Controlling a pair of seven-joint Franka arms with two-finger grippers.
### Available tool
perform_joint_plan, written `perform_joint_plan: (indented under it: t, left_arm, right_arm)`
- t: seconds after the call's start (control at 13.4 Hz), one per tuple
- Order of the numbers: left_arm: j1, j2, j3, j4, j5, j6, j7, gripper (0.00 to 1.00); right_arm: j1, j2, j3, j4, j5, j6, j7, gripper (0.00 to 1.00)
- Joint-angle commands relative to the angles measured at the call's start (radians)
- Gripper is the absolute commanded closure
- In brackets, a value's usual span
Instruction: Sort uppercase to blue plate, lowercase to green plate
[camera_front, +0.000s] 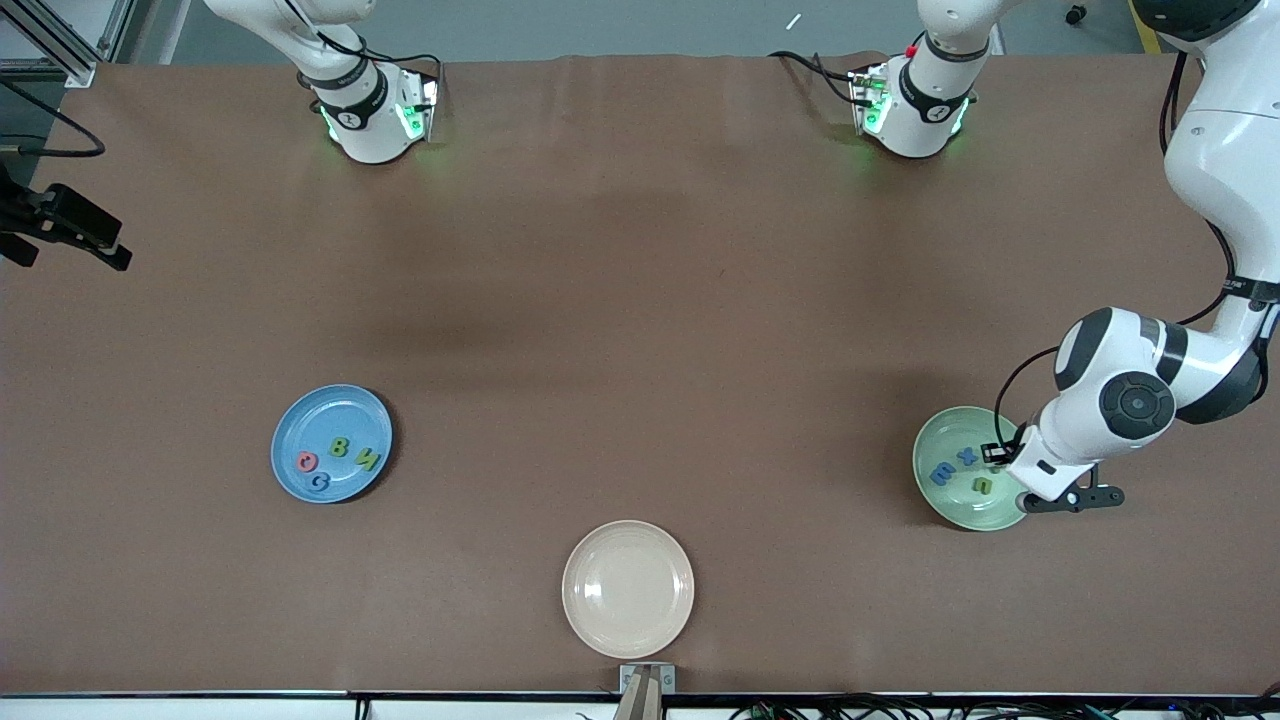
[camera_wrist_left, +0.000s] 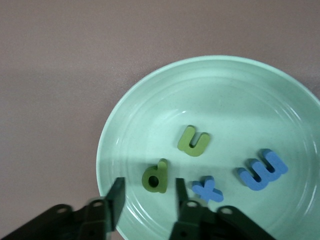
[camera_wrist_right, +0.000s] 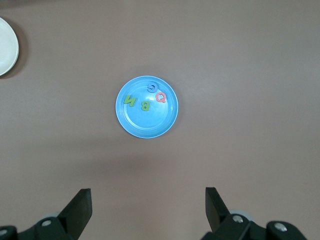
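Sorting looks done. Left gripper (camera_wrist_left: 146, 200) low over the green plate (camera_wrist_left: 150, 95), fingers parted and empty either side of the green p (camera_wrist_left: 155, 176), seemingly just released beside green n (camera_wrist_left: 193, 141), blue x (camera_wrist_left: 207, 188), blue m (camera_wrist_left: 262, 170). Right gripper (camera_wrist_right: 148, 206) waiting high above the surface, fingers spread wide, empty. Blue plate (camera_front: 300, 425) carrying red Q (camera_front: 307, 461), blue C (camera_front: 320, 482), green B (camera_front: 339, 447), green N (camera_front: 368, 459). Beige plate (camera_front: 628, 589) bare.

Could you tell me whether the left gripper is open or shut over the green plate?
Open. In the left wrist view, the left gripper has its fingers spread over the green plate, with the green p lying free between them.
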Motion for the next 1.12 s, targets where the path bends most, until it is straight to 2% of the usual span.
perform_joint_plan:
  t: [0.0,0.3,0.82,1.05]
  left_arm:
    - [0.002,-0.040,0.001,-0.003,0.009,-0.010,0.006,0.00]
    - [-0.001,-0.097,-0.024,0.035,0.001,-0.022,0.005,0.00]
    - [0.002,-0.138,-0.180,0.250,-0.003,-0.313,0.005,0.00]
    - [0.001,-0.240,-0.197,0.259,-0.038,-0.379,0.017,0.00]
  right_arm:
    - [-0.017,-0.014,0.015,-0.011,-0.012,0.003,0.015,0.00]
    - [-0.018,-0.014,0.015,-0.011,-0.012,0.000,0.015,0.00]
    - [-0.021,-0.014,0.014,-0.014,-0.010,0.000,0.015,0.00]
    - [-0.023,-0.014,0.014,-0.016,-0.010,0.003,0.015,0.00]
